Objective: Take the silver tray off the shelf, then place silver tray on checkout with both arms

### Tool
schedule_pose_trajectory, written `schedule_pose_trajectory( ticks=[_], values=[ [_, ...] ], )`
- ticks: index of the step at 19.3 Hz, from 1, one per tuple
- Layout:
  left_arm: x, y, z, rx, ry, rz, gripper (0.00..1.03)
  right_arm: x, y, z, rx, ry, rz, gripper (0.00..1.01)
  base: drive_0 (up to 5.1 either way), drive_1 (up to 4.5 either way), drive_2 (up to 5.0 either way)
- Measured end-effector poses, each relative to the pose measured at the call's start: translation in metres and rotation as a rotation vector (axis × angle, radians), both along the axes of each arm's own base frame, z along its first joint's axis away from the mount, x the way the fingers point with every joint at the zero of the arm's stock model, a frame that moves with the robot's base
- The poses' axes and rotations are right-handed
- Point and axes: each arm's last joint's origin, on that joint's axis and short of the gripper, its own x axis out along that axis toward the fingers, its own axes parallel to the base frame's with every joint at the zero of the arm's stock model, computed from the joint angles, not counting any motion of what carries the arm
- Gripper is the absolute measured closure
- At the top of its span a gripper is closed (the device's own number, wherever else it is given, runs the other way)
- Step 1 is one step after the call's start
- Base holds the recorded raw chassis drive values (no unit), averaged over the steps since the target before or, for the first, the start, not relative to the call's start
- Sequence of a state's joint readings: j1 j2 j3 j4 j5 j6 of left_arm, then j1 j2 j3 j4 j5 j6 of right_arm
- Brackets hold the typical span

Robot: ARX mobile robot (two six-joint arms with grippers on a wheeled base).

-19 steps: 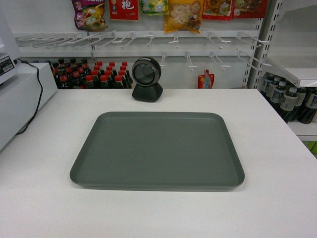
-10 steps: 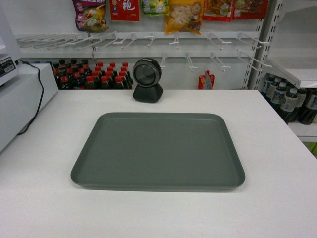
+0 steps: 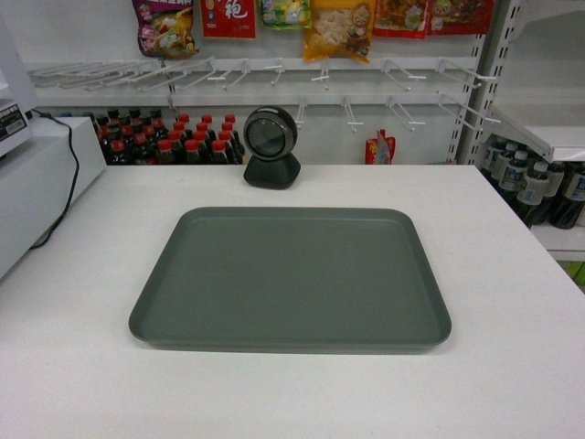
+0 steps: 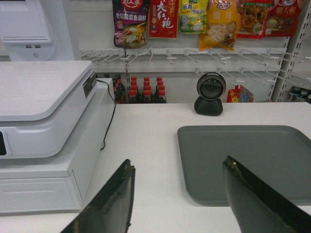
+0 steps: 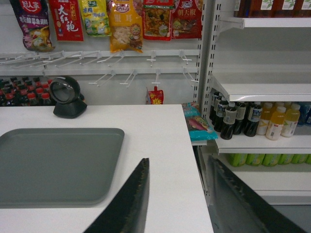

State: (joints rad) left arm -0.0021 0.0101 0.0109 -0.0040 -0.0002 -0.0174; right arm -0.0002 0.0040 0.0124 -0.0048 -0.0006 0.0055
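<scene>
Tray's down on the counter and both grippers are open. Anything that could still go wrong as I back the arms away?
The left gripper hangs open over the silver tray, one finger above its near left corner; dipping could nudge it. The right gripper straddles the checkout edge beside the shelf of bottles; swinging right might clip them.

A shop interior under even, bright light. Along the far white wall runs a wire-hook display rack hung with colourful snack packets. Below it stand rows of dark red-capped bottles. On the right, drink bottles fill white shelving.
</scene>
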Motion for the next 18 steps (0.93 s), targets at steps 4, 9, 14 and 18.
schedule_pose_trajectory(
  ticks=[4,9,14,18],
  values=[
    [0.0000,0.0000,0.0000,0.000,0.000,0.000,0.15,0.0000,0.0000,0.0000,0.000,0.000,0.000,0.28,0.0,0.00,0.0],
    [0.0000,0.0000,0.0000,0.000,0.000,0.000,0.05,0.0000,0.0000,0.0000,0.000,0.000,0.000,0.04,0.0,0.00,0.0],
    [0.0000,0.0000,0.0000,0.000,0.000,0.000,0.05,0.0000,0.0000,0.0000,0.000,0.000,0.000,0.03,0.0,0.00,0.0],
    [0.0000,0.0000,0.0000,0.000,0.000,0.000,0.05,0.0000,0.0000,0.0000,0.000,0.000,0.000,0.03,0.0,0.00,0.0]
  ],
)
